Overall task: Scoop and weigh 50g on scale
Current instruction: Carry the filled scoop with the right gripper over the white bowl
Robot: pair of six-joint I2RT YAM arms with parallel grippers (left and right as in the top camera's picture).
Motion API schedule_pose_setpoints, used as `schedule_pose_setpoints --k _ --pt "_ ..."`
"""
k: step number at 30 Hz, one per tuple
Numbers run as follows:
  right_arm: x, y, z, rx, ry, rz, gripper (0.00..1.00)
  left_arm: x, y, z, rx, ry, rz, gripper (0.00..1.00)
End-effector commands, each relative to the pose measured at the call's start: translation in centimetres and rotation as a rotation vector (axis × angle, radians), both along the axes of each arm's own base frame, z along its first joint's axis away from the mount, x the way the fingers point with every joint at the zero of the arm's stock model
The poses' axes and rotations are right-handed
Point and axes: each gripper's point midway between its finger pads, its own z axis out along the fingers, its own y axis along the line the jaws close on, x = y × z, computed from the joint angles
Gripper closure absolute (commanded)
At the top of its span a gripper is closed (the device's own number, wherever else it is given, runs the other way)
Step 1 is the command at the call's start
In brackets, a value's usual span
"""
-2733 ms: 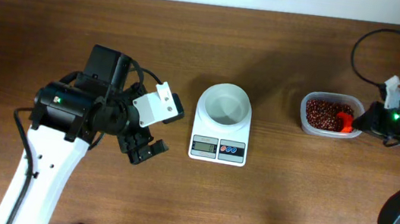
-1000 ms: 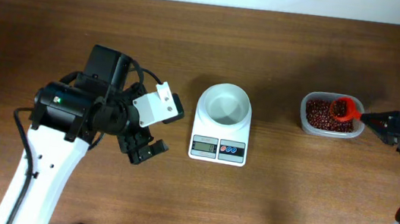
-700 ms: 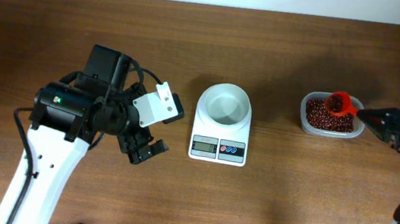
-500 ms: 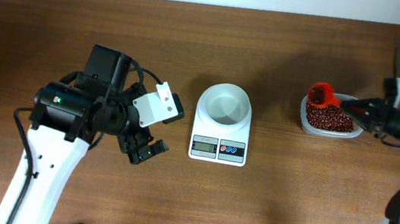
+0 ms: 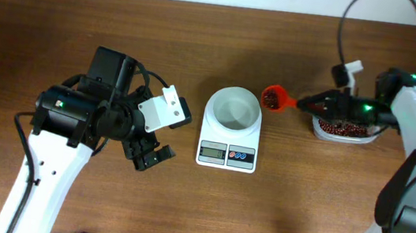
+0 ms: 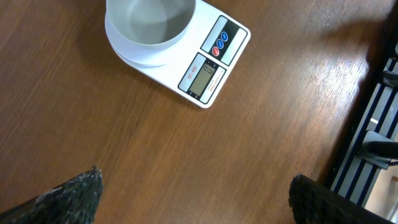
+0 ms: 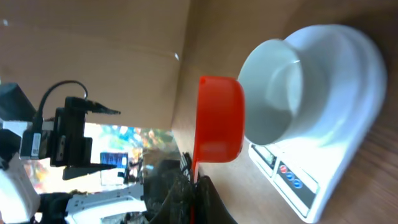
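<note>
Change: red plastic scoop (image 5: 278,99), above the tub half a second back, now carried left and clear of it; cup just beside the right rim of the bowl, not yet over it.
Load: red-brown beans (image 5: 271,100) showing in the cup; cup level, nothing tipped out.
Right gripper (image 5: 310,105): clamped tight on the scoop handle, reaching across above the clear rounded plastic tub (image 5: 331,133).
Tub: beans left inside, partly hidden under the gripper.
Scale: small white digital scale (image 5: 226,156) mid-way along the dark wooden table (image 5: 202,36), unmoved; round white bowl (image 5: 233,108) on top looks empty; display too small to read.
Left gripper (image 5: 151,157): fingers spread wide, holding nothing, parked left of the scale as before.
Meaning: scooping done, transfer under way. Probably a short further carry left, then a tilt over the bowl. Risk of beans dropping outside the rim if tipped early.
</note>
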Motion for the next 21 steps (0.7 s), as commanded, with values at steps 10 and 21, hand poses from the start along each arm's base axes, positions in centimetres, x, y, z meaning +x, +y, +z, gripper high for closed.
schedule_pose_setpoints --k 10,21 --pt "0.0 3.0 -0.1 0.032 -0.062 0.075 0.96 -0.3 0.1 0.2 -0.003 -0.012 -0.004 0.01" --pt "0.7 4.2 -1.2 -0.040 -0.181 0.129 0.96 -0.3 0.1 0.2 -0.003 -0.012 -0.004 0.01"
